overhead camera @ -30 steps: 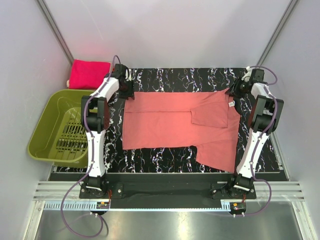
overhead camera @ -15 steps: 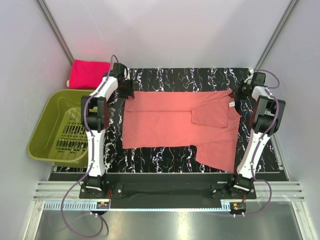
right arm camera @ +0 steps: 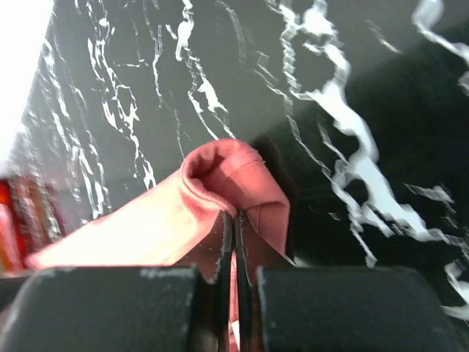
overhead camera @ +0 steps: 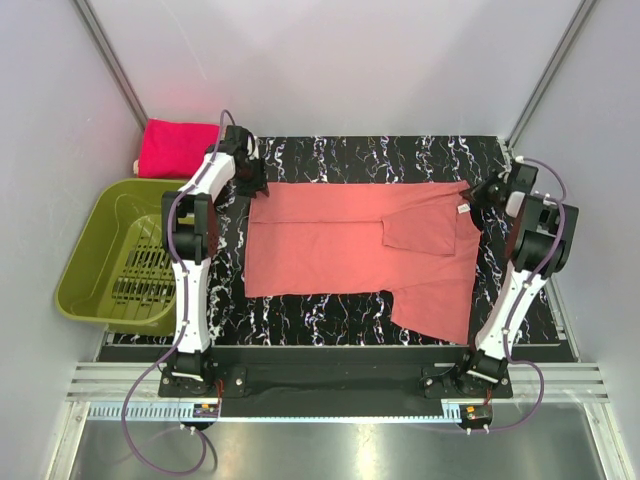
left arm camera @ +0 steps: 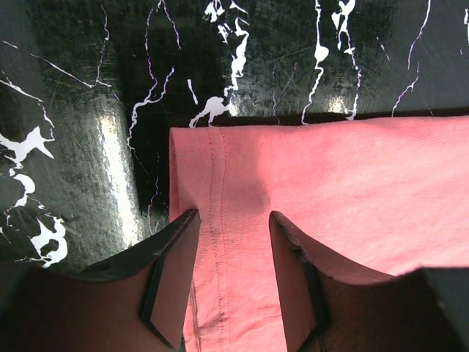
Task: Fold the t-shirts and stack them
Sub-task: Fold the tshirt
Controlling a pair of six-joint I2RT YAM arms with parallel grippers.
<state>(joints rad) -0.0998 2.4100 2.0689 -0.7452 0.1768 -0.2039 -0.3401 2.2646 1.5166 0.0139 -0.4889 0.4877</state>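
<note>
— So, where was the salmon t-shirt (overhead camera: 340, 240) lying, and how was it gripped?

— It was spread flat across the middle of the surface (overhead camera: 350, 155), with one sleeve folded in. A small fold at its far right corner was pinched between the right fingers (right arm camera: 223, 253), which were pressed together. The left fingers (left arm camera: 172, 271) were half spread astride the hem at the far left corner, with nothing clamped.

— What could be expected to go wrong?

— If the right side were raised alone, the cloth would likely be dragged askew and the folded sleeve shaken loose. The pinch looked thin, so the corner might be lost. If the left fingers were closed as placed, perhaps only the hem stitching would be caught.

— And what could not be made out?

— How many layers were pinched could not be told. Whether the magenta t-shirt (overhead camera: 178, 147) off the far left corner, behind the basket (overhead camera: 95, 260), was one garment or several could not be judged.
</note>
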